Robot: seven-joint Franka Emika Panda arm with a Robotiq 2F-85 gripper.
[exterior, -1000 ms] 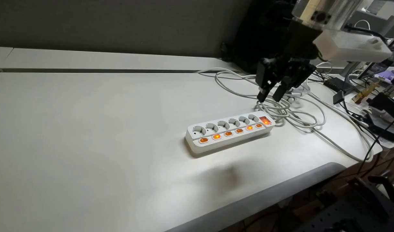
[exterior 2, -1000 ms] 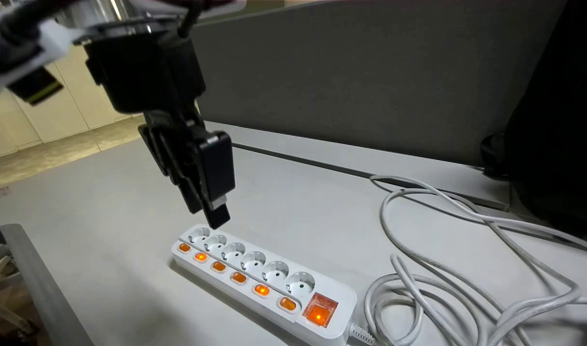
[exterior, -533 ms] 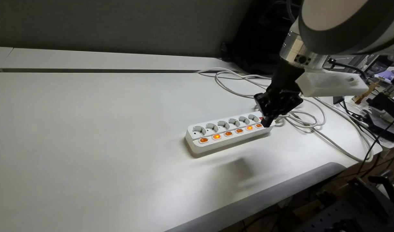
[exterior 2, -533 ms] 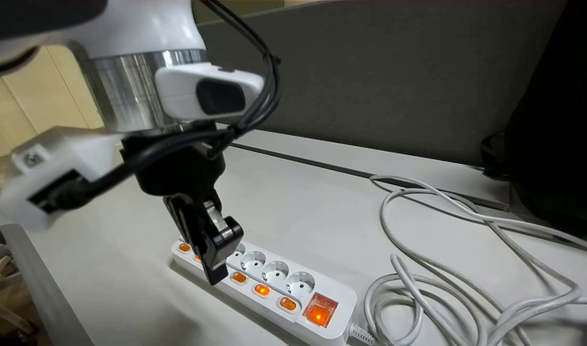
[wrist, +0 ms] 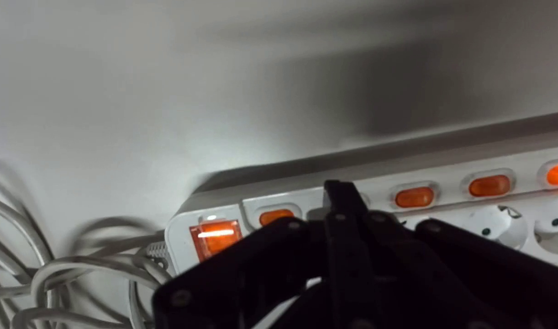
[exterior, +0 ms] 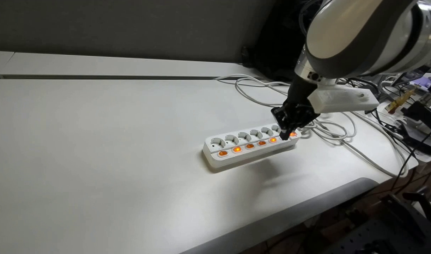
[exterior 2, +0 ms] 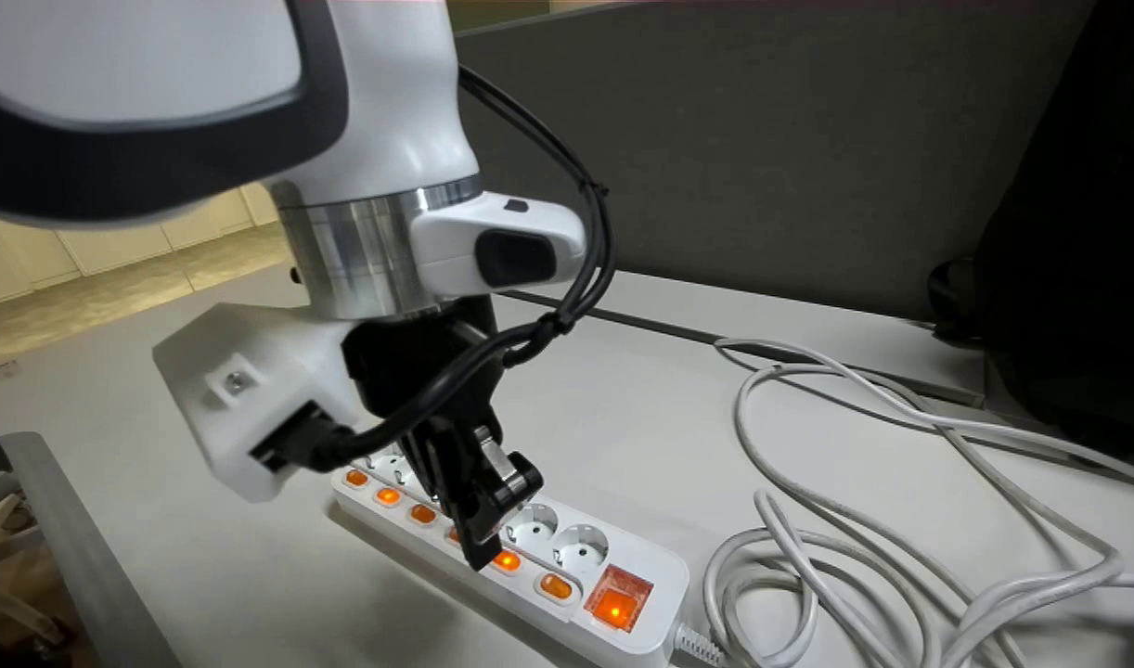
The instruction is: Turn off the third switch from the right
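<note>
A long white power strip [exterior: 211, 160] lies on the table with a row of small orange-red switches; it also shows in the other pictures [exterior 2: 391, 533] [wrist: 379, 187]. The third small switch from the end beside the large main switch is unlit [exterior: 261, 143] [wrist: 414, 196]; my fingers partly cover it in an exterior view [exterior 2: 454, 535]. The second small switch [exterior: 273, 140] [exterior 2: 506, 559] is lit and hidden behind my fingers in the wrist view. My gripper [exterior: 284, 135] [exterior 2: 482, 552] [wrist: 345, 185] is shut and empty, fingertips pointing down just above the strip near that lit switch; contact cannot be told.
The large main switch [exterior: 293, 134] [exterior 2: 620, 598] [wrist: 215, 237] is lit. Loose white cable [exterior: 328, 132] [exterior 2: 799, 557] lies coiled beside the strip's main-switch end. A dark panel [exterior: 131, 28] stands behind the table. The table's front edge [exterior: 289, 218] is grey.
My gripper has come down to the strip and its fingers have shut. In the last half second it has shifted slightly along over the strip. The strip and switch lights look the same.
</note>
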